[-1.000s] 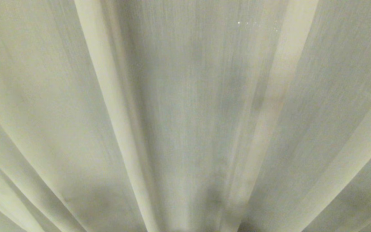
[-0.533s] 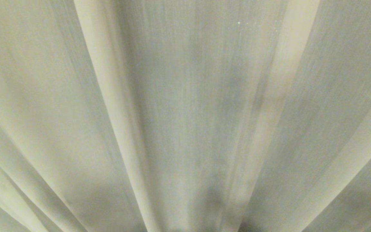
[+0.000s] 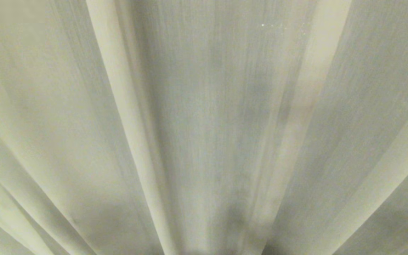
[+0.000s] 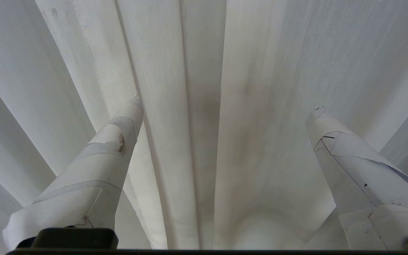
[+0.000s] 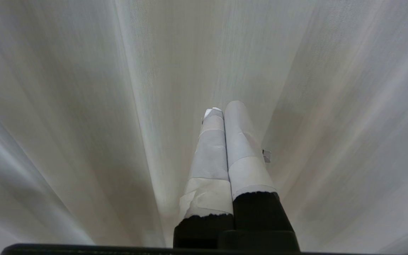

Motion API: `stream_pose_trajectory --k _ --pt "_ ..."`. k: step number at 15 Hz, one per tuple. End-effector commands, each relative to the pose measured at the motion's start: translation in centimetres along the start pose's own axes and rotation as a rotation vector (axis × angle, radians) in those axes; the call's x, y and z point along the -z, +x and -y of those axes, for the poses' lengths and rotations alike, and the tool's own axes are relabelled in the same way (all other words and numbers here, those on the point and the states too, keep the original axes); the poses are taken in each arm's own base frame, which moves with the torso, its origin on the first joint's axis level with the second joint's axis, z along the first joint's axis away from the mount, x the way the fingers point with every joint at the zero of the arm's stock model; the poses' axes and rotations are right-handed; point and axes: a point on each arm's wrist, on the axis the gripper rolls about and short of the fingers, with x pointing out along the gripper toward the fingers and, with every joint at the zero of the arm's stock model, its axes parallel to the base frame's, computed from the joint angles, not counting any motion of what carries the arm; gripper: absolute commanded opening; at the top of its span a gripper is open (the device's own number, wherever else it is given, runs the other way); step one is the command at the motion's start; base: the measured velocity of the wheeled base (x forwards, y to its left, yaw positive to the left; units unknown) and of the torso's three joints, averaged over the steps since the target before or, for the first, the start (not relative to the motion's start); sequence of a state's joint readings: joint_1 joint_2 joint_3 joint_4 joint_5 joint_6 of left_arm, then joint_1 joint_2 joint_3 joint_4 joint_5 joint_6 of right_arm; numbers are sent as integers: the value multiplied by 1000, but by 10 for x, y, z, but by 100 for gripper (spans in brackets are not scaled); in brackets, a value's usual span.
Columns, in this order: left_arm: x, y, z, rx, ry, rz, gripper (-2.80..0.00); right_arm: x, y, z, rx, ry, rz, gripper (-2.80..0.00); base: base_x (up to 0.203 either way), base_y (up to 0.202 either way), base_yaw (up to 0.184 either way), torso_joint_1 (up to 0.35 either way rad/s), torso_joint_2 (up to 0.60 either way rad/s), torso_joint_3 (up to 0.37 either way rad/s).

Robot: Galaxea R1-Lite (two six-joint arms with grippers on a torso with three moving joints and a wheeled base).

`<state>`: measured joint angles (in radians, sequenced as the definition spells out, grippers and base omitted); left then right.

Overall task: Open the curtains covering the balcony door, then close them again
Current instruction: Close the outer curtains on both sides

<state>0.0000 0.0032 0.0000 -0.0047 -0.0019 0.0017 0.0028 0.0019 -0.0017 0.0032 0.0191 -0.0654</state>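
The cream curtains [image 3: 204, 117] fill the head view with long pleats fanning out from the bottom; neither arm shows there. In the left wrist view the curtains [image 4: 204, 71] hang close in front of my left gripper [image 4: 227, 102], whose white-taped fingers [image 4: 119, 134] stand wide apart with only folds of fabric behind the gap. In the right wrist view my right gripper [image 5: 223, 106] is shut, its two taped fingers [image 5: 239, 141] pressed together with nothing between them, pointing along the curtains [image 5: 83, 88]. The balcony door is hidden behind the fabric.
A stitched hem edge [image 4: 90, 60] of one panel runs beside the left finger. Fabric covers every view; no floor, wall or frame shows.
The pleats in the head view have drifted very slightly to the right. Nothing else differs.
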Motion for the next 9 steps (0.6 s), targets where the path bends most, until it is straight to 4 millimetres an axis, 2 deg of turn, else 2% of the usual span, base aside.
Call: stream_pose_trajectory --k 1,9 --pt "0 0 0 0 0 3 0 0 0 0 -1 -1 0 -280 0 0 0 0 0 0" --pt "0 0 0 0 0 5 0 0 0 0 -1 -1 0 -280 0 0 0 0 0 0"
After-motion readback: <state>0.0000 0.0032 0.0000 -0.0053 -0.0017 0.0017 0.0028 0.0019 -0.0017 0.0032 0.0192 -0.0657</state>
